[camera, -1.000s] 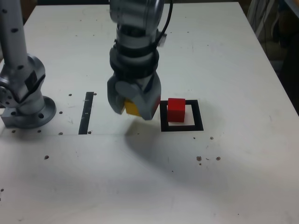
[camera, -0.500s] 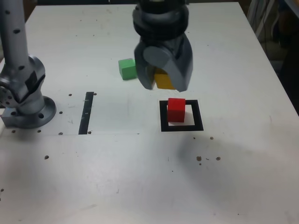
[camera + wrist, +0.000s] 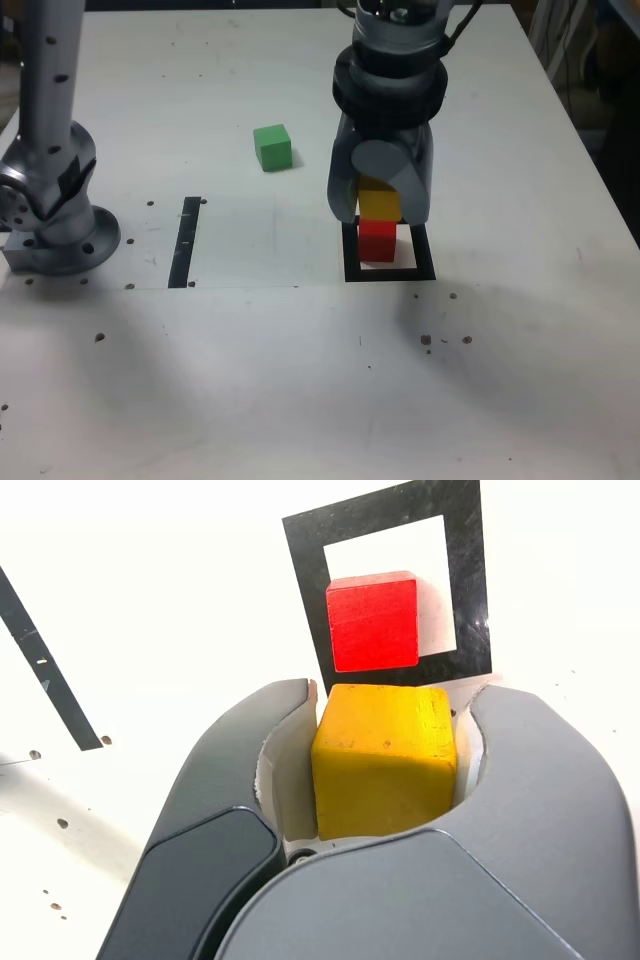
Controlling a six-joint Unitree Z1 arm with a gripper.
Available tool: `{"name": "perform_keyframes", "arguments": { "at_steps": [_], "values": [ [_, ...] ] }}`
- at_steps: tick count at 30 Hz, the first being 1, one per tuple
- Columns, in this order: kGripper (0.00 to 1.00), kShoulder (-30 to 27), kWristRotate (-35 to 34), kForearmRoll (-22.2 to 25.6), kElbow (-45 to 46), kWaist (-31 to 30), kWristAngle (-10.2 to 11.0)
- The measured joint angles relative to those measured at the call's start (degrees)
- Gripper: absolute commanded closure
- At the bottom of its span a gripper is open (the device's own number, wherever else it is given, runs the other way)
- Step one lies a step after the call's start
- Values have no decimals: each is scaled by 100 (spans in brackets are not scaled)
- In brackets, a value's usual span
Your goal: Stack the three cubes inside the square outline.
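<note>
Pale, speckled and scuffed, the desk [image 3: 520,350] fills most of the exterior view, its near edge cut off, while the background beyond its right side is too dark to make out. From the exterior view's top hangs the arm [image 3: 392,90], its upper part out of frame, and its claw [image 3: 380,205] grips the yellow cube [image 3: 379,203], whose upper part and sides are partly hidden. Just below the yellow cube in that view shows the red cube [image 3: 377,242], inside the black square outline [image 3: 424,250] and toward its left side; the claw covers much of the outline's far edge. The green cube [image 3: 272,148] sits on the desk to the left of the claw, and farther left lies a black strip [image 3: 184,243]. At the left edge stands a grey jointed base [image 3: 65,225], cropped by the frame. Seen from the wrist, the claw's jaws are closed on two opposite sides of the yellow cube, hiding parts of them; the red cube shows whole, apart from the yellow one, while the outline's top is cropped and the strip runs out of frame.
</note>
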Motion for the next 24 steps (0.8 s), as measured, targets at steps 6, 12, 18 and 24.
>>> {"name": "perform_keyframes", "arguments": {
  "at_steps": [6,12,18,24],
  "values": [
    [81,158,-12,-267,233,237,36],
    [81,171,-12,-408,348,447,73],
    [81,285,-11,-490,380,470,20],
    [81,324,-8,-553,460,470,1]
  ]
}}
